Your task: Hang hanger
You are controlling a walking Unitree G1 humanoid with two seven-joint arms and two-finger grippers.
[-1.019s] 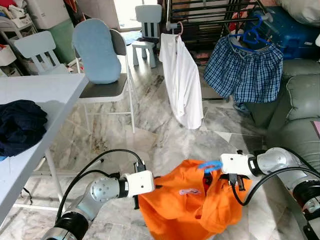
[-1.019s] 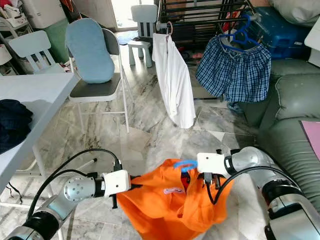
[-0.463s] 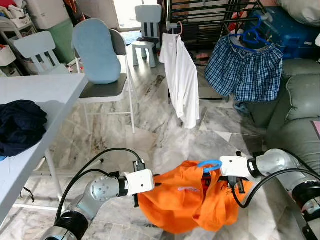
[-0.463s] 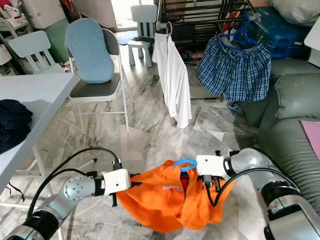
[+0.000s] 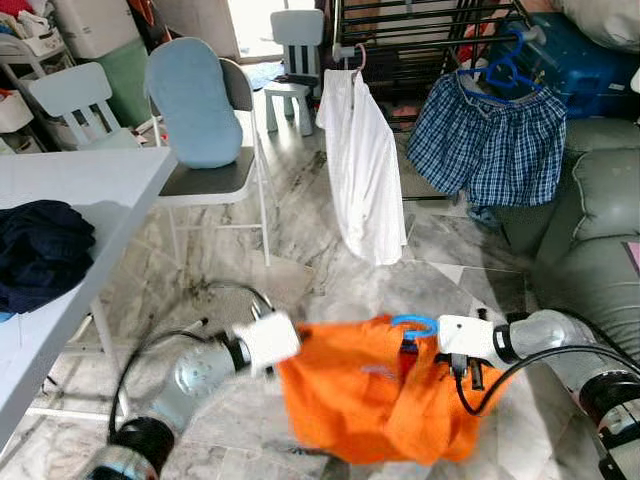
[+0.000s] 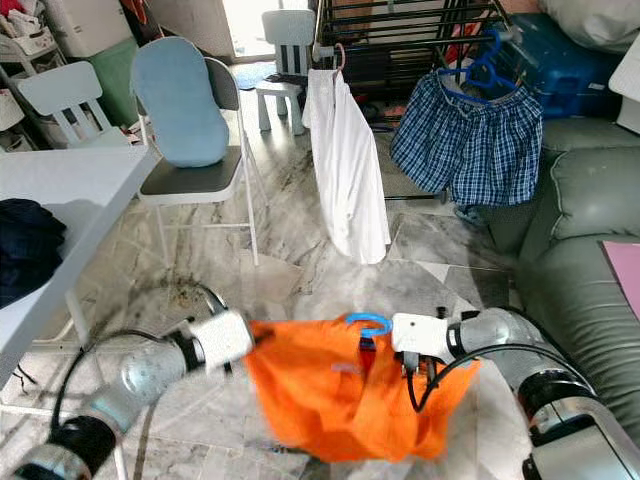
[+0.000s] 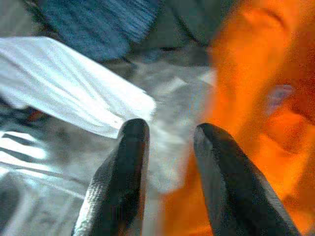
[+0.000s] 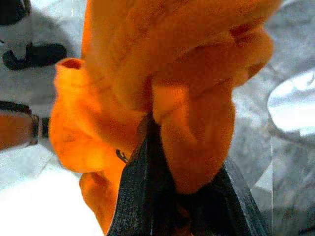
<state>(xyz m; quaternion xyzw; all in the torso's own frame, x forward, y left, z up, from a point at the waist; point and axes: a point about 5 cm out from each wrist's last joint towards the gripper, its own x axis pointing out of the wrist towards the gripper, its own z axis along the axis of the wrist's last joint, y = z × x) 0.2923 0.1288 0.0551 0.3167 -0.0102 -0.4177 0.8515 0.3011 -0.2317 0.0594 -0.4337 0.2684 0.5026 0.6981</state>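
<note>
An orange shirt (image 5: 375,395) hangs on a blue hanger whose hook (image 5: 413,323) sticks up at its collar, low over the marble floor. My right gripper (image 5: 412,350) is shut on the shirt's collar and hanger; in the right wrist view orange cloth (image 8: 162,73) bunches over its black fingers (image 8: 142,187). My left gripper (image 5: 283,352) is blurred at the shirt's left edge. The left wrist view shows it open (image 7: 170,135), with the orange cloth (image 7: 246,98) beside one finger and none between them. The dark drying rack (image 5: 420,40) stands at the back.
On the rack hang a white shirt (image 5: 362,170) and plaid shorts (image 5: 490,140) on a blue hanger. A folding chair with a blue cushion (image 5: 195,100) stands left of centre. A white table (image 5: 70,190) with dark clothing (image 5: 40,250) is on the left, a green sofa (image 5: 600,210) on the right.
My left arm has swung up and a little left and is blurred. The orange shirt has risen and spread flatter. The right gripper has kept its hold near the hanger hook.
</note>
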